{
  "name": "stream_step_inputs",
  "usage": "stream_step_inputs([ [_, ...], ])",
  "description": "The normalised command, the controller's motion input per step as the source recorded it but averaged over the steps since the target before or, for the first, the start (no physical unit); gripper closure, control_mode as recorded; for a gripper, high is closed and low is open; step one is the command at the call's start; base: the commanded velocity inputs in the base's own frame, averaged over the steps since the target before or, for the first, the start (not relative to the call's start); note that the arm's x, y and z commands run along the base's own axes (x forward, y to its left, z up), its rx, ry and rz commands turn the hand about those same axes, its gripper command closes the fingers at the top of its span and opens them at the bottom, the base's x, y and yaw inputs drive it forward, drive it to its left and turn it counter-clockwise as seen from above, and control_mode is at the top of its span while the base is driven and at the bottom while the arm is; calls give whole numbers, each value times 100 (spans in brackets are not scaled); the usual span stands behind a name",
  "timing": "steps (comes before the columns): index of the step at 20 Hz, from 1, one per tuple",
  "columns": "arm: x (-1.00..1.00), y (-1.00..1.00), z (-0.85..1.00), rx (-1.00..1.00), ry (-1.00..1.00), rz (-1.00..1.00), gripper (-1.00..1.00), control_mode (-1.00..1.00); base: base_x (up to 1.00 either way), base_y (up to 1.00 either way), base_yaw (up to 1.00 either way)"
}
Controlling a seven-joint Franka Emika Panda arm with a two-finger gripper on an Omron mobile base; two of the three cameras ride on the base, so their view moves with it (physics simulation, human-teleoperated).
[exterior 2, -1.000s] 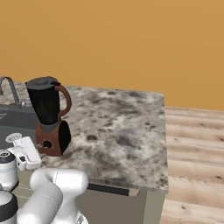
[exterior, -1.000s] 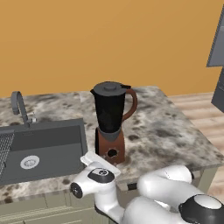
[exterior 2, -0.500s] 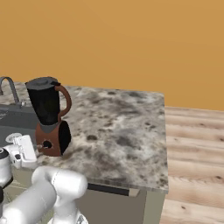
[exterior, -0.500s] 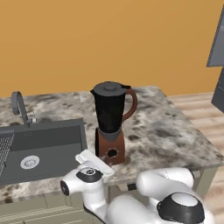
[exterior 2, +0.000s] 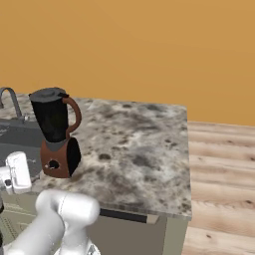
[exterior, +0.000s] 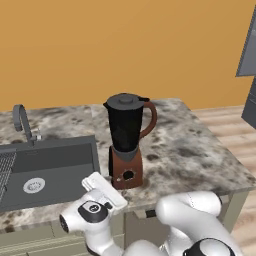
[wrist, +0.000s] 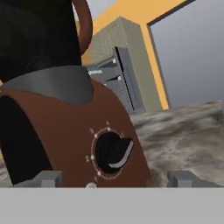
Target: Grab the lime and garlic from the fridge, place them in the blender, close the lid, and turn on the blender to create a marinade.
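At the far left of the left base view a sink (exterior: 47, 167) is set into the speckled stone counter (exterior: 190, 150), with a curved grey tap (exterior: 22, 122) behind it. Just right of the sink stands the blender (exterior: 127, 140), upright, its long axis vertical: a black jar on a reddish-brown base, the lid (exterior: 125, 100) seated on top, the curved brown handle (exterior: 150, 119) pointing right toward the far end of the counter. The round black knob (wrist: 114, 151) on the base faces the front edge of the counter; in the hand view its pointer slants up to the right.

The gripper (wrist: 116, 178) sits low in front of the base, level with the knob. Its two fingertips (wrist: 46, 178) stand wide apart, one either side of the knob, gripping nothing and touching nothing.
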Motion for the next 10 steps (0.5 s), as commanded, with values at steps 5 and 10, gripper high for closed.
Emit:
stream_step_inputs([
  [5,-74,0,59,3,-20,0,-100,-100,0,0,0],
  [10,-50,-26,31,6,-17,-3,-100,-100,0,0,0],
])
